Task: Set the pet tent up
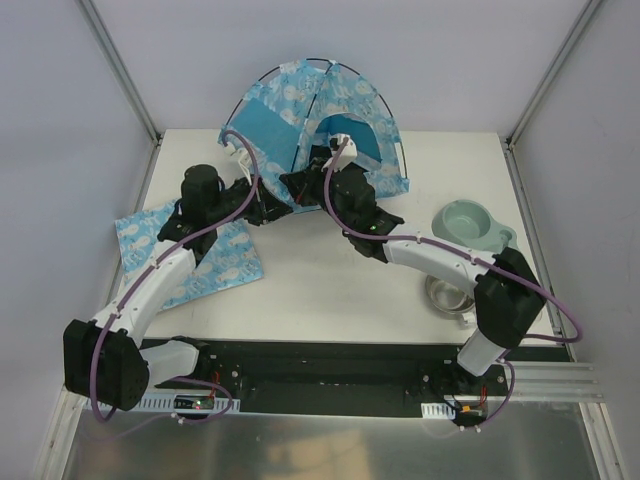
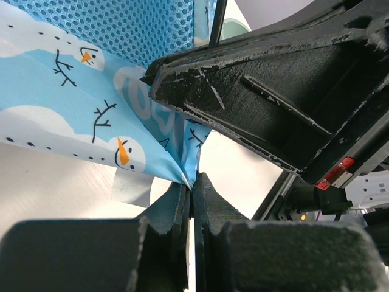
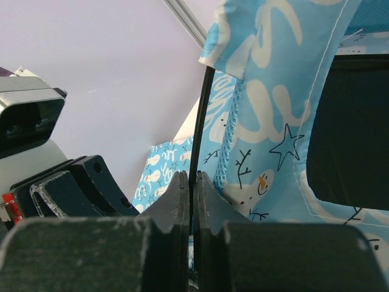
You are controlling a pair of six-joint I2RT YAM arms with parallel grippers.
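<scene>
We see green bowl (image 1: 497,238), steel bowl (image 1: 445,300) at right. L fingers (image 2: 173,210) pinch pet tent (image 1: 300,105) hem; R fingers (image 3: 176,198) shut on its black pole (image 3: 199,121).

The left arm (image 1: 150,290) and the right arm (image 1: 440,258) look alike, each pairing smooth white link shells with chunky black joint housings. A purple cable (image 1: 572,322) loops along the outside of each arm from base to wrist. Both bases are bolted to a black mounting plate (image 1: 330,375), with a small circuit board (image 1: 195,403) showing red and green specks near each. The left gripper (image 2: 191,198) and right gripper (image 3: 192,182) have matte black, grainy fingers with notched inner edges. The right gripper's body is scuffed with pale scratches, with a small red tab (image 2: 339,170) near it. A grey camera housing (image 3: 27,118) is mounted on the left wrist.
</scene>
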